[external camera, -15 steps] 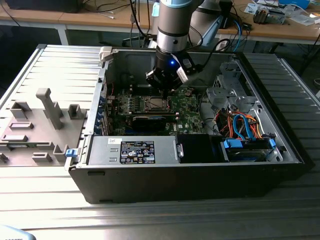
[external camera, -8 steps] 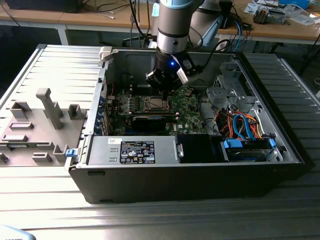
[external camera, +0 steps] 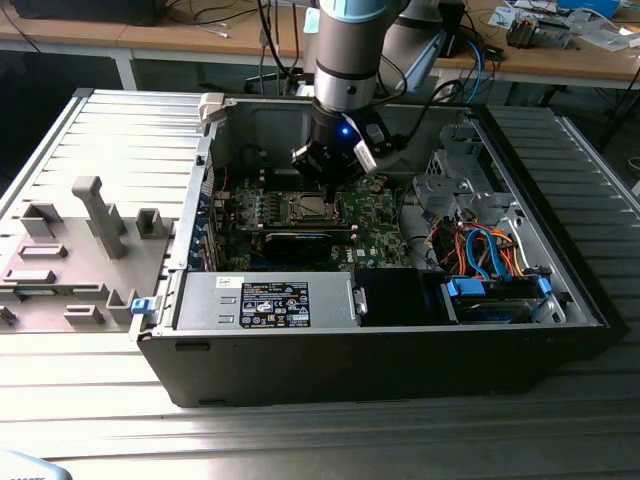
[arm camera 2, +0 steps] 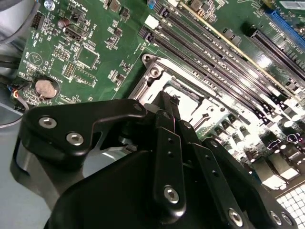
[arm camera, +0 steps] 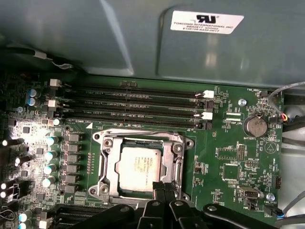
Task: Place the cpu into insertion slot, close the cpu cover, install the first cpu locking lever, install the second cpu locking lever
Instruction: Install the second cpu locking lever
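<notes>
The cpu (arm camera: 138, 167) lies flat in the insertion slot (external camera: 308, 208) on the green motherboard, its silvery-tan top showing. The cpu cover (arm camera: 108, 162), a silver frame with a square window, lies down around it. In the first wrist view my gripper (arm camera: 161, 187) is shut, with its black fingertips together at the socket's edge beside the cpu's corner. From behind, in the second wrist view, the gripper (arm camera 2: 167, 101) points down at the socket frame (arm camera 2: 150, 78). In the exterior view the gripper (external camera: 328, 192) hangs right over the socket. Whether the tips touch a lever I cannot tell.
Long black memory slots (arm camera: 138, 102) run beside the socket, and a coin battery (arm camera: 256, 126) sits on the board. The open case holds a power supply (external camera: 270, 300) and a drive cage with coloured cables (external camera: 490, 260). A grey fixture tray (external camera: 80, 250) lies outside on the exterior view's left.
</notes>
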`<state>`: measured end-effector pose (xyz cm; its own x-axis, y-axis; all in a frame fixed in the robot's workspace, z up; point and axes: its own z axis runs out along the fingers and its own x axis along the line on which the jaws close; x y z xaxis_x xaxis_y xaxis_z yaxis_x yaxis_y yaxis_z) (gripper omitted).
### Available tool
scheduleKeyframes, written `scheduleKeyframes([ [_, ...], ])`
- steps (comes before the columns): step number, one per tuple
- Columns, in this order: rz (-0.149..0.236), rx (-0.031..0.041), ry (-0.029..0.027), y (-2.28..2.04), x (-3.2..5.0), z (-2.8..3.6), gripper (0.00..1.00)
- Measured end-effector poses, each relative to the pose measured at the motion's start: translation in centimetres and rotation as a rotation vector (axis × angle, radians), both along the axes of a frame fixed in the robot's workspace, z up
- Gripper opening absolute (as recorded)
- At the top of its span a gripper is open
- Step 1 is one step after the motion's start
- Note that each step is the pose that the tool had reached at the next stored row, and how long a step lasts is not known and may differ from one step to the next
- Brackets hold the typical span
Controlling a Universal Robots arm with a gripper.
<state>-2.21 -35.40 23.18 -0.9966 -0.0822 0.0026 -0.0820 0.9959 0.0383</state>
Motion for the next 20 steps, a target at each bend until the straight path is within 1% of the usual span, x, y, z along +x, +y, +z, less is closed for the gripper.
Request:
scheduleKeyframes([
  [2, 0.0, 0.0247, 0.0, -0.11, 0.0, -0.01, 0.11],
  [3, 0.0, 0.0487, 0.0, -0.15, 0.0, -0.01, 0.11],
  [5, 0.0, 0.0821, 0.0001, -0.17, 0.0, -0.01, 0.11],
  [6, 0.0, 0.1038, 0.0001, -0.17, 0.0, -0.01, 0.11],
  [7, 0.0, 0.1206, 0.0, -0.17, 0.0, -0.01, 0.11],
  [8, 0.0, 0.1459, -0.0001, -0.17, 0.01, -0.02, 0.11],
  [9, -0.001, 0.1633, 0.0, -0.17, 0.0, -0.02, 0.11],
  [10, -0.001, 0.1868, 0.0, -0.17, 0.0, -0.02, 0.11],
  [11, -0.002, 0.2051, -0.0001, -0.17, 0.0, -0.03, 0.11],
  [12, -0.002, 0.2206, -0.0001, -0.17, 0.0, -0.03, 0.11],
  [14, -0.003, 0.2488, -0.0001, -0.17, 0.0, -0.04, 0.11],
  [15, -0.003, 0.2668, -0.0001, -0.17, 0.0, -0.04, 0.11],
  [16, -0.003, 0.2819, -0.0002, -0.17, 0.0, -0.05, 0.11],
  [17, -0.003, 0.3021, -0.0002, -0.17, 0.0, -0.06, 0.11],
  [18, -0.004, 0.3177, -0.0002, -0.17, 0.0, -0.06, 0.11],
  [19, -0.004, 0.3295, -0.0001, -0.17, 0.0, -0.07, 0.11],
  [20, -0.004, 0.3459, -0.0001, -0.17, 0.0, -0.07, 0.11],
])
